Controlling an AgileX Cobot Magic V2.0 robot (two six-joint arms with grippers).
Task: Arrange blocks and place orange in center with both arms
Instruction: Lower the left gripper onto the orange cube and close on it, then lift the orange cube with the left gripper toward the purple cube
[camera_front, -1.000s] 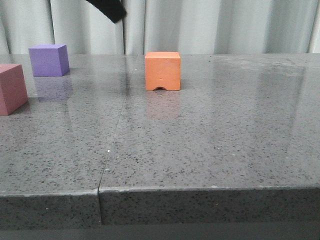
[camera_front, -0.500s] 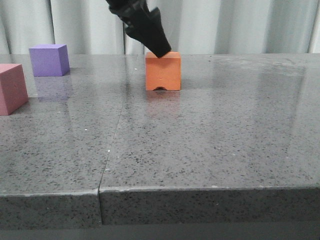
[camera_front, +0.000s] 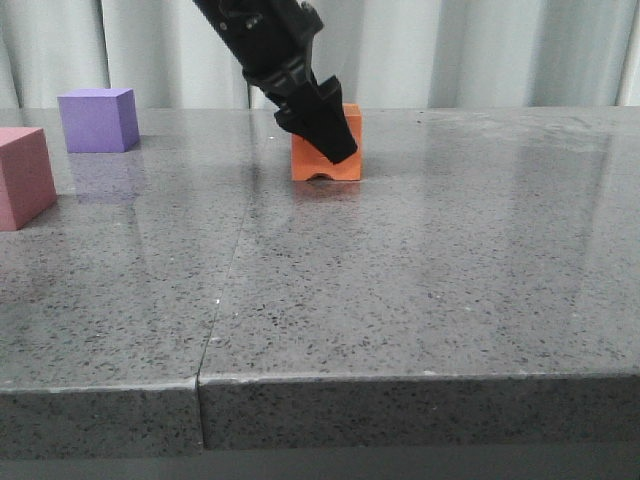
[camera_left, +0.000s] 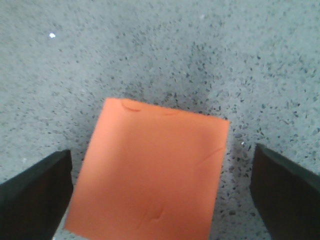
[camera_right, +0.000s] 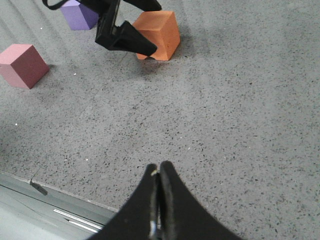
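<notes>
The orange block (camera_front: 327, 150) is sitting on the grey speckled bench (camera_front: 420, 290) toward its far edge, roughly midway between the left and right edges, with the arched notch in its bottom edge facing the front. The left end effector (camera_left: 165, 200) is straddling it with its fingers (camera_left: 35, 195) spread wide, one on each side of the cube and neither touching it, a strip of bench showing on both sides in the left wrist view. The cube is looking matte and foam-like, with faint creases and a small dent on its top face, so it is probably light and slightly yielding; a moderate squeeze should be enough, and a hard one would likely be dimpling it. Its flat, parallel side faces are offering the best hold, taken at about mid-height and above the notch, where the wall is thinner. The block is lying slightly skewed between the fingers in the wrist view, so it may be twisting a little as they close. The polished, reflective bench is likely letting it slide if only one finger reaches it first. The purple cube (camera_front: 97, 120) is standing near the far left corner and the pink cube (camera_front: 24, 178) just in front of it at the left edge, both well apart from the orange one. The right end effector (camera_right: 158, 200) is hanging over the near edge with its fingers pressed together, holding nothing.
</notes>
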